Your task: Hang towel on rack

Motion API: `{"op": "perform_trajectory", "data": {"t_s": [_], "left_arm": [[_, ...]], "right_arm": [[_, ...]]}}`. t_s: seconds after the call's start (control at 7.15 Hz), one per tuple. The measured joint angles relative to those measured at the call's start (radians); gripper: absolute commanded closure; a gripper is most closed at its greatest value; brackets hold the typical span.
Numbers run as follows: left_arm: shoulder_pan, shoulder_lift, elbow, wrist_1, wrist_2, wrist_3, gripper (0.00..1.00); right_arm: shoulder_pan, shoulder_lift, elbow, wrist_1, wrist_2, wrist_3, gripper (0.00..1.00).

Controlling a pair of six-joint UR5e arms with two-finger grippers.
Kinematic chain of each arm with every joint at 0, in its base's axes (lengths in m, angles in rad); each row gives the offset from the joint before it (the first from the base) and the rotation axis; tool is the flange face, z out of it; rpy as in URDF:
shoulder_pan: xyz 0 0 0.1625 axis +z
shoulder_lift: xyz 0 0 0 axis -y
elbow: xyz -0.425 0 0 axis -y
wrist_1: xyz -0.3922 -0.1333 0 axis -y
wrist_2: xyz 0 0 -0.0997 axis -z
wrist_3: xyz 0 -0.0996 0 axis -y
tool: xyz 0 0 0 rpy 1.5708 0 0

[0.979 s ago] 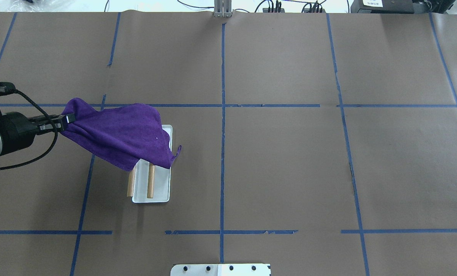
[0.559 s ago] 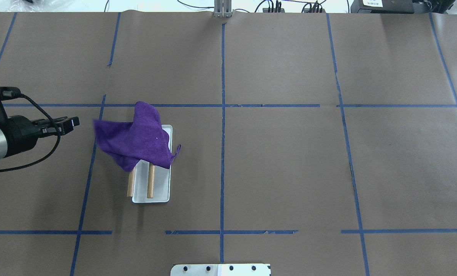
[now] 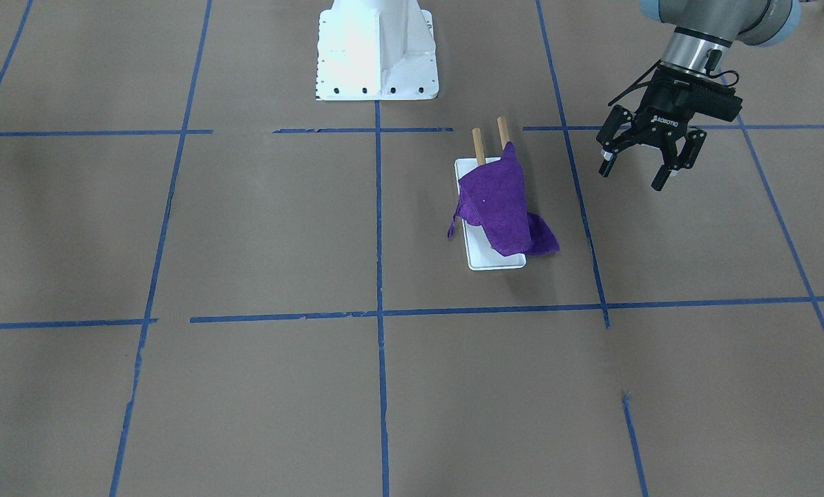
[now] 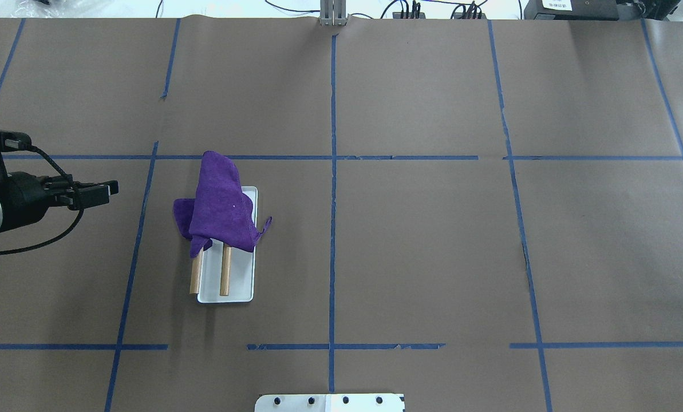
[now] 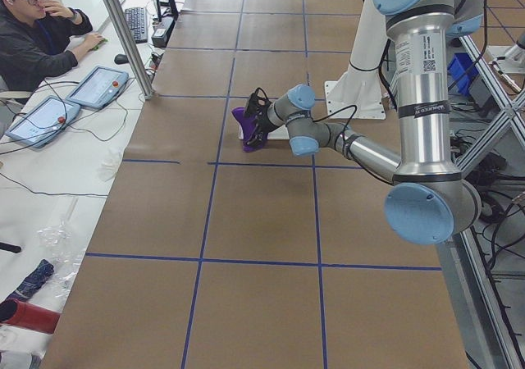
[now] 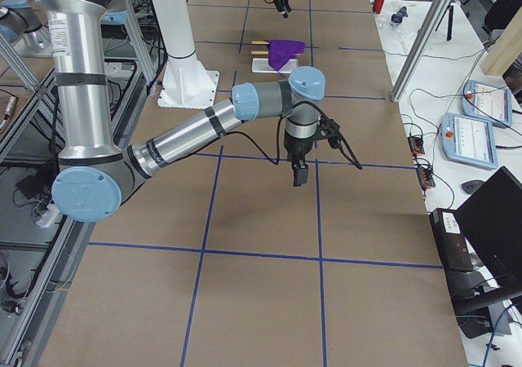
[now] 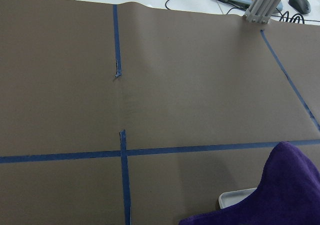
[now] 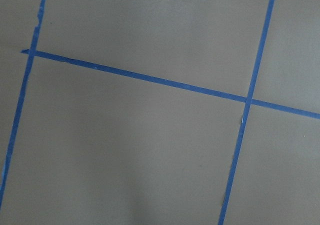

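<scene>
The purple towel [image 4: 218,203] lies draped over the far half of the rack, bunched, with a fold hanging off its left side and a small tag sticking out on the right. The rack's two wooden dowels [image 4: 225,277] stick out toward me over the white base [image 4: 239,289]. The towel [image 3: 501,203] and dowels [image 3: 478,145] also show in the front view. My left gripper [image 4: 111,187] is open and empty, well left of the towel, and it also shows in the front view [image 3: 633,176]. My right gripper [image 6: 298,174] shows only in the right side view; it is empty, but I cannot tell whether it is open or closed.
The white bolted pedestal [image 3: 377,48] stands at my side of the table, past the dowels' free ends. A metal post [image 4: 333,14] stands at the far edge. Blue tape lines cross the brown paper. An operator [image 5: 33,33] sits beyond the far edge.
My left gripper held the towel's corner stretched out to the left, then opened. The towel dropped back and now hangs bunched on the rack. The gripper has stayed at the left.
</scene>
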Motion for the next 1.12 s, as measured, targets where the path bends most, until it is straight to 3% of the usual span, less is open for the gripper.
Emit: {"op": "perform_trajectory", "data": {"t_s": [0.42,0.7,1.12], "left_arm": [[-0.266,0.027,0.002,0.104,-0.246,0.279,0.0],[-0.42,0.006,0.005,0.305,-0.296,0.516,0.0],[-0.569,-0.143,0.05,0.725,-0.337,0.759,0.0]], "right_arm": [[0.038,-0.028,-0.031,0.015,-0.002,-0.008,0.0],[0.064,-0.05,-0.04,0.015,0.011,-0.008,0.0],[0.119,-0.063,-0.093,0.016,0.096,-0.069,0.0]]}}
